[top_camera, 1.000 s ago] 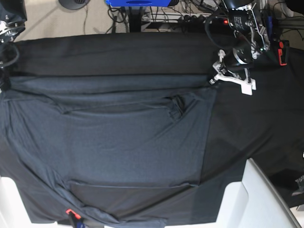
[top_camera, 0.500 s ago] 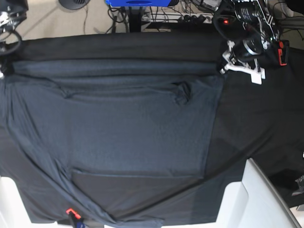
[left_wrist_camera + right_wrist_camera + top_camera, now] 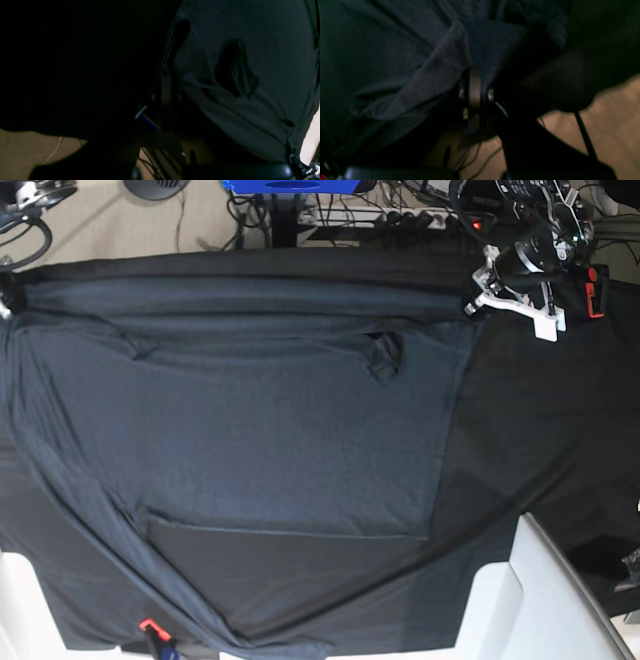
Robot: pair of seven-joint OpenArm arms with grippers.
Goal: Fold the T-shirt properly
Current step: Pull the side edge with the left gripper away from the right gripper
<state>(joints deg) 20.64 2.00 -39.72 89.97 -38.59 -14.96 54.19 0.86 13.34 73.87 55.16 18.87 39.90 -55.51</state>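
**T-shirt stretched flat, both far corners pinched**

Nearest in the base view, a small red-tipped object (image 3: 148, 626) pokes out at the near edge of the black table cloth (image 3: 540, 440), left of centre. A pale white surface (image 3: 550, 600) juts in at the near right corner, with more white at the near left.

On the cloth lies the T-shirt (image 3: 250, 440), a dark charcoal-grey spread covering the left and middle of the table. Its near hem runs left to right above a band of the darker cloth, and a long fold of grey fabric trails diagonally from the left side toward the near edge. The right edge of the shirt slants from the far right corner down toward the near middle. A small puckered crease (image 3: 383, 358) sits in the fabric near the far edge, right of centre.

At the far right corner, the left gripper (image 3: 472, 307) is closed tight on the shirt's edge; the left wrist view shows the fabric (image 3: 250, 62) drawn taut away from the closed fingers (image 3: 166, 90). At the far left corner, the right gripper (image 3: 475, 75) is likewise clamped on a bunched fold of the shirt (image 3: 437, 72), seen in the right wrist view.

Beyond the table, the floor holds cables (image 3: 400, 215) and a blue object (image 3: 290, 186).
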